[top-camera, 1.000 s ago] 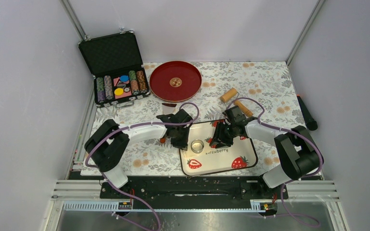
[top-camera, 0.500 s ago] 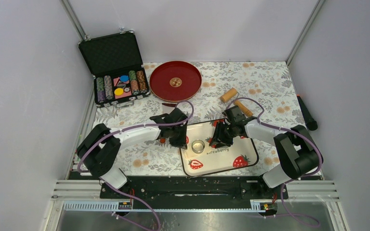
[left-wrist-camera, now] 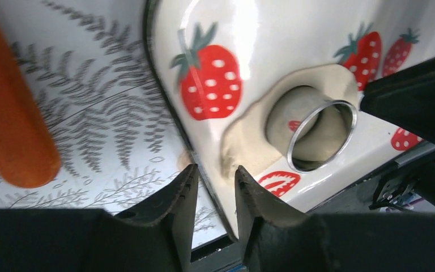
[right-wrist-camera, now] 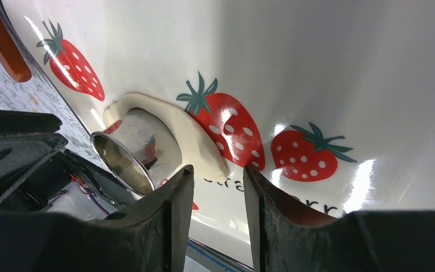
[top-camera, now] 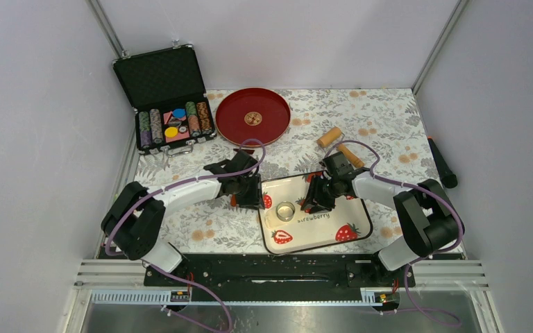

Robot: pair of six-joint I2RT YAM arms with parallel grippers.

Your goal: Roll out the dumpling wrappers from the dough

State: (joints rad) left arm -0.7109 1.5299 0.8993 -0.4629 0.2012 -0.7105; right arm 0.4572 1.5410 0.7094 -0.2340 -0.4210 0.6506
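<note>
Clearly the step in hand is stamping a disc. The dough (left-wrist-camera: 243, 141), a flattened pale sheet, lies on the left part of the strawberry tray (top-camera: 333, 216), close to its rim, and the metal ring cutter (left-wrist-camera: 320, 136) stands pressed into it. No freed dumpling wrapper shows anywhere, and I cannot tell whether the dough inside the ring is cut through.

The left gripper (left-wrist-camera: 215, 170) hangs over the tray's left rim with its jaws a narrow gap apart and nothing between them. The right gripper (right-wrist-camera: 218, 168) hovers just beside the ring's other side, its jaws moderately apart and also empty.

To do this well, I judge one gripper should steady the tray or pin the loose edge of the sheet while the other takes the ring by its wall, presses it straight down, gives it a slight twist and lifts it vertically. A tilted lift would likely tear the soft disc or drag the whole sheet.

An orange-red rod (left-wrist-camera: 11, 113) lies on the patterned cloth just left of the tray, in the left arm's way. The tan wooden roller (top-camera: 331, 137), red plate (top-camera: 236, 114) and poker-chip case (top-camera: 159, 76) sit well apart behind.
</note>
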